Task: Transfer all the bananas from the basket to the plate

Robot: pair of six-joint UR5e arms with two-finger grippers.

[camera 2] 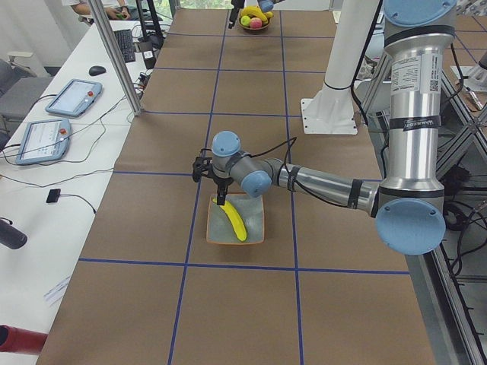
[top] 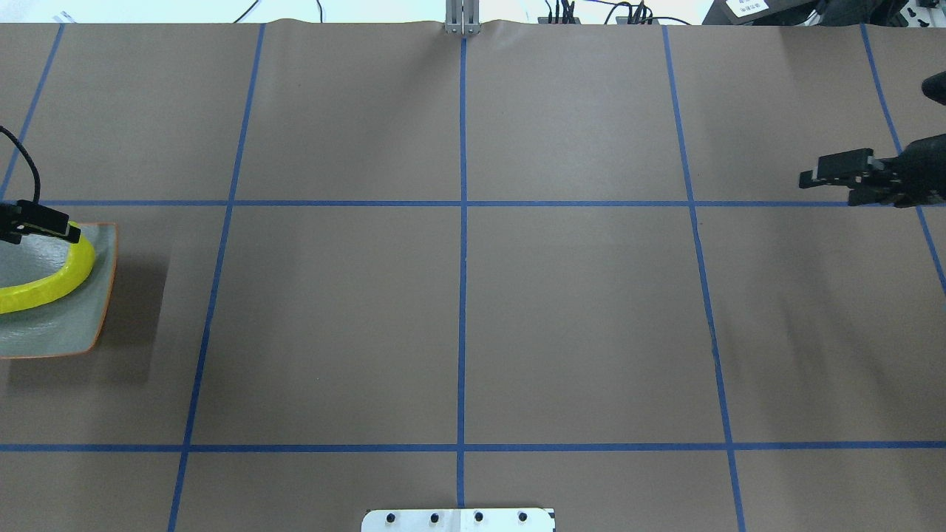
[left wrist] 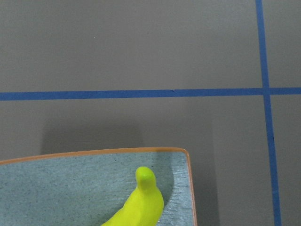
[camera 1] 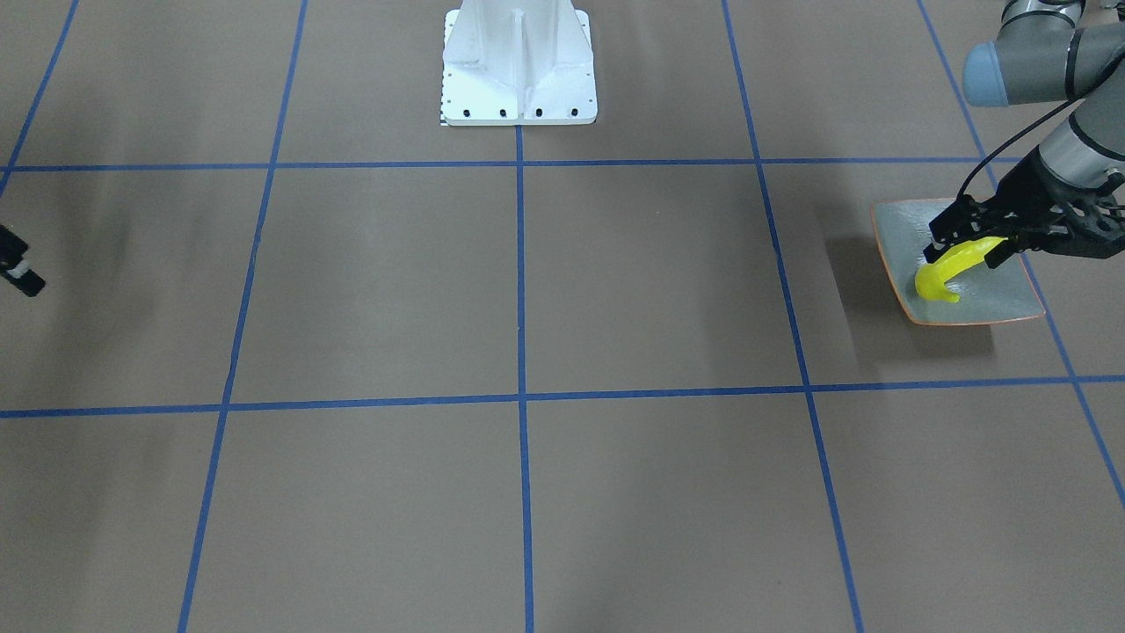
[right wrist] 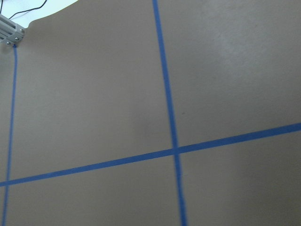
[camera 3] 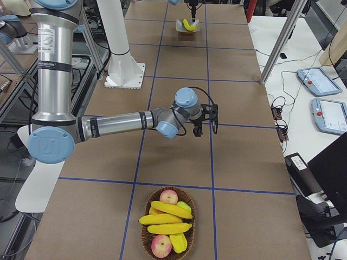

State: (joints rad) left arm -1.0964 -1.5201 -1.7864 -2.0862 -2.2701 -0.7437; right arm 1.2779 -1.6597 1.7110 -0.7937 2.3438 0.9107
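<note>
One bright yellow banana (camera 1: 945, 272) (top: 59, 284) (camera 2: 236, 224) lies on the square grey-green plate (camera 1: 1002, 299) (top: 66, 325) (left wrist: 70, 188) at the table's left end. My left gripper (camera 1: 967, 243) (camera 2: 221, 198) hangs well above the banana's far end, open. The left wrist view shows only the banana's tip (left wrist: 146, 176). At the table's right end stands the woven basket (camera 3: 146, 227) with more bananas (camera 3: 162, 219) and apples in it. My right gripper (top: 820, 185) (camera 3: 205, 129) hovers open and holds nothing, well short of the basket.
The white robot base (camera 1: 518, 70) stands at mid table on the robot's side. A metal post (camera 2: 114, 53) rises at the far edge. Tablets (camera 2: 72, 97) and cables lie on the side bench beyond it. Blue tape lines cross the brown table cover.
</note>
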